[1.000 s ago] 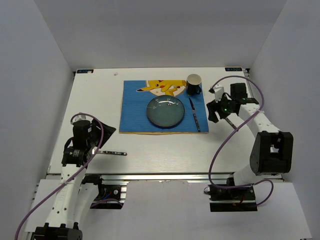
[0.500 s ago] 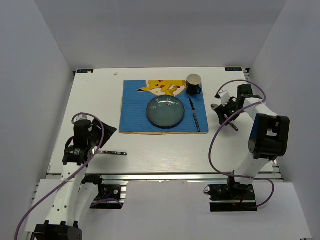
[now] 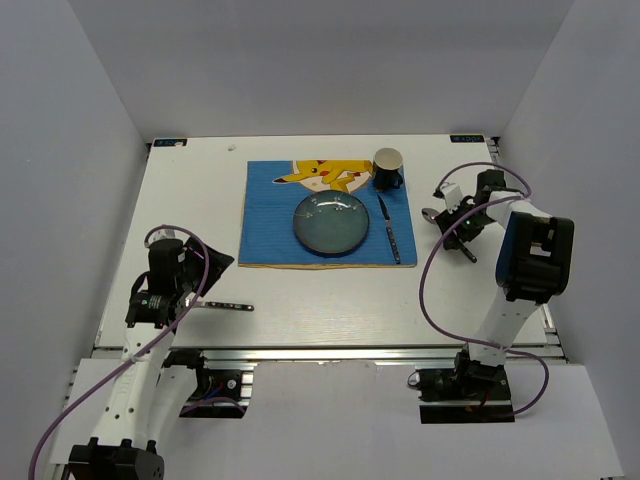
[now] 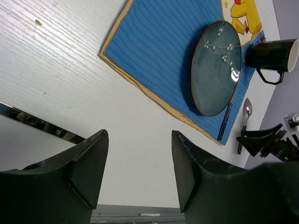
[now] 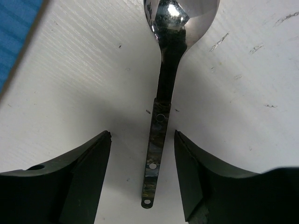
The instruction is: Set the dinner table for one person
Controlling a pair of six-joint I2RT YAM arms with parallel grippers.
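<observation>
On the white dinner table [image 3: 330, 300] lies a blue placemat [image 3: 265, 210] carrying a teal plate [image 3: 330, 222], a dark mug [image 3: 388, 168] and a knife [image 3: 389, 232]. A spoon [image 5: 159, 135] lies on the bare table to the right of the mat. My right gripper [image 5: 142, 135] is open, one jaw on each side of the spoon's handle, touching neither side. A fork [image 3: 228, 306] lies near the front left, just beside my left gripper [image 3: 200, 283]. The left gripper [image 4: 139, 135] is open and holds nothing.
A metal rail [image 3: 330, 352] runs along the table's front edge. White walls enclose the left, back and right sides. In the left wrist view the plate [image 4: 217, 67], mug [image 4: 273, 56] and spoon [image 4: 245, 126] show beyond the mat's yellow edge.
The right arm has folded back toward the right wall and its gripper now sits over the spoon handle, jaws a little narrower. The left arm has not moved.
</observation>
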